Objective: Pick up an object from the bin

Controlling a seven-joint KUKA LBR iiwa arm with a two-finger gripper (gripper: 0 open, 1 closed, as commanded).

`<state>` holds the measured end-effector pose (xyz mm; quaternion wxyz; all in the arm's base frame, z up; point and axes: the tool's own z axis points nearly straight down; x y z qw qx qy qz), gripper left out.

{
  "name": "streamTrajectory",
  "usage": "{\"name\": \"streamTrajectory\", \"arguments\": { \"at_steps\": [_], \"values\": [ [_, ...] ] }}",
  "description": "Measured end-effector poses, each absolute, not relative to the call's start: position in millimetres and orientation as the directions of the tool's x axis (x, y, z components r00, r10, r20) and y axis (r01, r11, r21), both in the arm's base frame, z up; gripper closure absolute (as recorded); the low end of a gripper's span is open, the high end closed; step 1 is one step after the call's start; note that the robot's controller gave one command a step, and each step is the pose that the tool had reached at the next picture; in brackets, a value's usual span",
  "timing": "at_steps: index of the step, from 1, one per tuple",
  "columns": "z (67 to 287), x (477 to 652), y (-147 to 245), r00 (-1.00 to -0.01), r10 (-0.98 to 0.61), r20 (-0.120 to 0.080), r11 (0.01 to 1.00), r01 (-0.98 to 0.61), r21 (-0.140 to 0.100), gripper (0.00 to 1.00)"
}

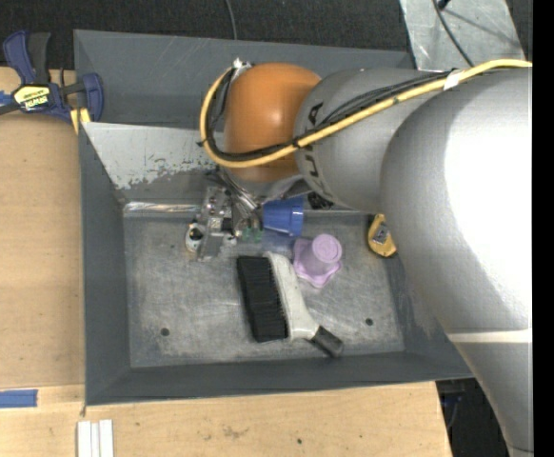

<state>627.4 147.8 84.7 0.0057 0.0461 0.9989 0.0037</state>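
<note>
Gripper (212, 225) is hanging just up-left of the black brush (261, 298); blue cup (283, 219) is lying just above the brush; grip state cannot be told.

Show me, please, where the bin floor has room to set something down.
The bin floor is bare on the left, between the left wall and the black brush, below the end effector. A smaller patch lies right of the brush, below the purple cup. Crowded: around the blue cup.

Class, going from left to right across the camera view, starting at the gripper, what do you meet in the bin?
gripper → blue cup → purple cup → small yellow-and-black thing. The black brush spans several, so it is omitted.
</note>
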Motion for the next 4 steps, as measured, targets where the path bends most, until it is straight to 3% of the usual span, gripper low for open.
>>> {"name": "streamTrajectory", "arguments": {
  "at_steps": [2, 4],
  "values": [
    [112.7, 623.7, 145.6, -0.996, 0.092, 0.003, 0.996, 0.092, 0.000, 1.00],
    [143.1, 626.4, 146.0, -0.996, 0.092, -0.008, 0.996, 0.092, 0.003, 1.00]
  ]
}}
